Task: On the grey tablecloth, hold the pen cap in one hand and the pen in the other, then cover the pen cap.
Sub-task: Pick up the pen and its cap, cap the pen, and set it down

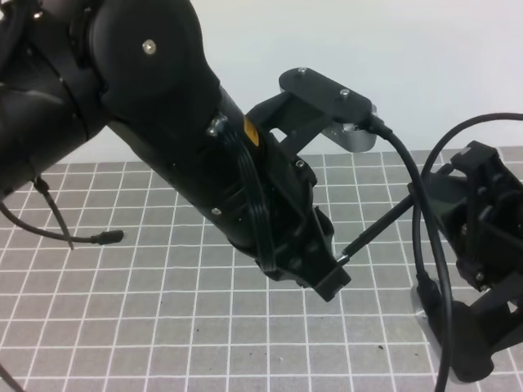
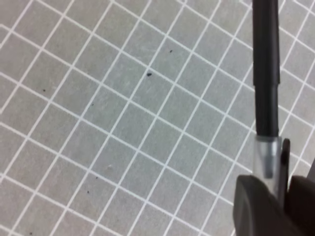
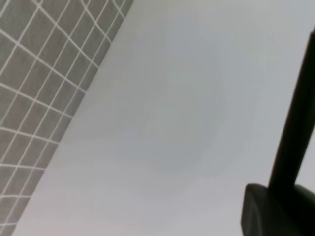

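Note:
Above the grey tablecloth (image 1: 163, 318), the thin black pen (image 1: 380, 229) runs diagonally between my two grippers. My right gripper (image 1: 437, 196) is shut on its upper right end, and the right wrist view shows the pen (image 3: 298, 118) rising from a dark finger (image 3: 270, 209). My left gripper (image 1: 333, 273) is shut on the pen cap, which the exterior view mostly hides. In the left wrist view the pale translucent pen cap (image 2: 266, 156) sits between the fingers (image 2: 256, 206), and the pen (image 2: 266, 69) enters its open end.
A loose black cable end (image 1: 106, 238) hangs above the cloth at the left. The left wrist camera's cable (image 1: 425, 245) loops down in front of the right arm. A white wall (image 1: 409, 49) stands behind the cloth's far edge.

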Available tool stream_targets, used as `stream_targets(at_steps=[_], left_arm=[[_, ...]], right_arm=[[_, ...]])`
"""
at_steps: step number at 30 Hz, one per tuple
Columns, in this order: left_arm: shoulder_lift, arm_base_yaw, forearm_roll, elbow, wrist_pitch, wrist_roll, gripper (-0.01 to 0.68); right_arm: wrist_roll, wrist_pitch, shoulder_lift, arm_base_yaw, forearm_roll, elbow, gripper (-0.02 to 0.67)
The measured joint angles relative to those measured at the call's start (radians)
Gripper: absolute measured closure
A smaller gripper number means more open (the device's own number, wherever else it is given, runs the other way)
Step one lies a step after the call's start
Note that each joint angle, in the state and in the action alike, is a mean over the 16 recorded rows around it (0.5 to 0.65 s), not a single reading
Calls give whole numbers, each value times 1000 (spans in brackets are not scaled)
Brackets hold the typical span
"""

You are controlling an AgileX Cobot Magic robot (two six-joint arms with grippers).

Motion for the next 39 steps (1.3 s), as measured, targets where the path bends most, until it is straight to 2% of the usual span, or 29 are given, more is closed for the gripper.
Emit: stream_targets(at_steps=[15, 39], left_arm=[[-3, 0, 2, -3, -4, -7, 591], [21, 0, 17, -26, 13, 9, 591]], right_arm=[[138, -32, 1, 0, -19, 0, 652], [150, -120, 1, -3, -33, 2, 644]])
